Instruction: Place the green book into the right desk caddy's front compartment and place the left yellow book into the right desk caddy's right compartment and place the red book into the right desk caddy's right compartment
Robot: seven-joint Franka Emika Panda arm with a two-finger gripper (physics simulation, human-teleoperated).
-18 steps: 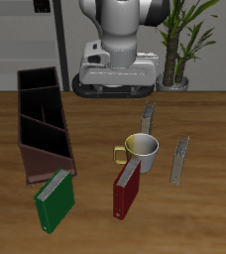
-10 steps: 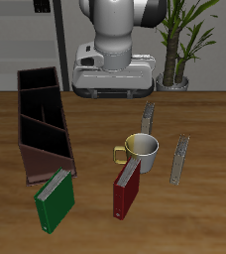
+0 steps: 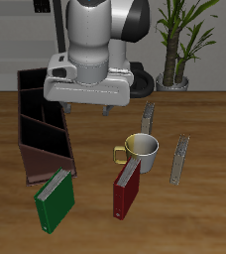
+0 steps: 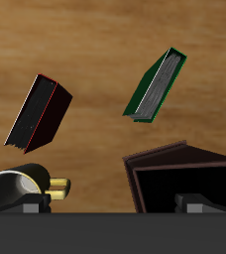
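Tool [image 3: 85,105] hanging high over the surface [image 3: 204,213], upper middle of the exterior frame, gripping nothing; its fingers are spread. Caddy [image 3: 41,124] sitting just below it at mid-left, running front to back. Green book [image 3: 55,199] standing at lower left, just off the caddy's near end. Red book [image 3: 127,189] standing lower centre, beside the mug [image 3: 140,149]. Two thin yellow books [image 3: 149,117] [image 3: 180,159] standing right of the mug.

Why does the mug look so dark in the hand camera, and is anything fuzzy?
Wrist view: the mug is shadowed under the end effector; the green book is sharp. Exterior view: soft shadows, no glare; the red book is crisp.
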